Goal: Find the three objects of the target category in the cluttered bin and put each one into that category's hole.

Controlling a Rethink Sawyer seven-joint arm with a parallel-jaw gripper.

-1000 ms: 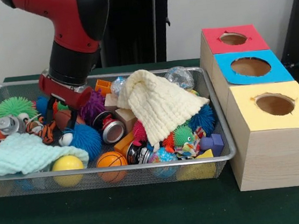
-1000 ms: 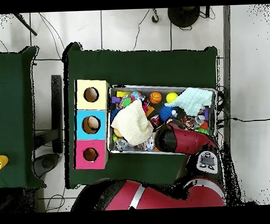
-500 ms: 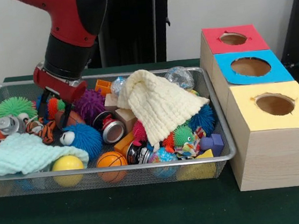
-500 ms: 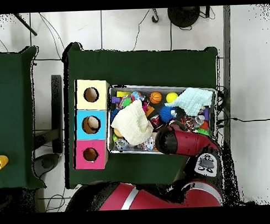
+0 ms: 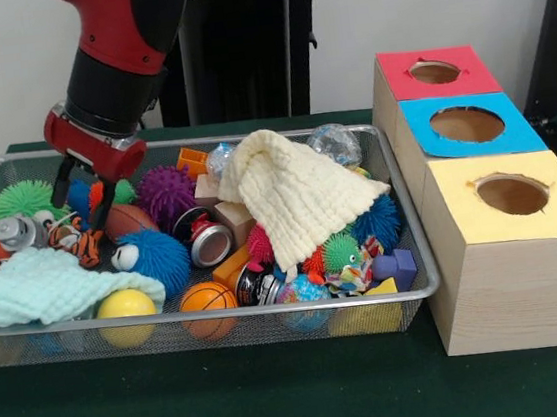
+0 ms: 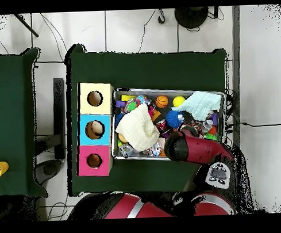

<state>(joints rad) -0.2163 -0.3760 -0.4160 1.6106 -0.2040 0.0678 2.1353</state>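
The wire bin point(image 5: 270, 310) is packed with toys: a purple spiky ball point(image 5: 164, 193), a blue spiky ball point(image 5: 159, 259), a green spiky ball point(image 5: 26, 199), a small basketball point(image 5: 206, 299), a yellow ball point(image 5: 125, 305), a drink can point(image 5: 208, 240) and wooden blocks point(image 5: 234, 217). My gripper point(image 5: 81, 196) hangs over the bin's left part, just above a tiger-striped toy point(image 5: 129, 219). It is open, with nothing held. In the overhead view the arm point(image 6: 187, 147) hides the gripper.
A cream cloth point(image 5: 297, 191) covers the bin's middle and a pale green cloth point(image 5: 46, 283) its front left. Three wooden boxes stand to the right, with holes in the red point(image 5: 434, 72), blue point(image 5: 467, 125) and yellow point(image 5: 511, 194) tops.
The gripper has risen out of the toys and shifted left, toward the bin's left end. It came up with nothing in it. The toys lie much as before.
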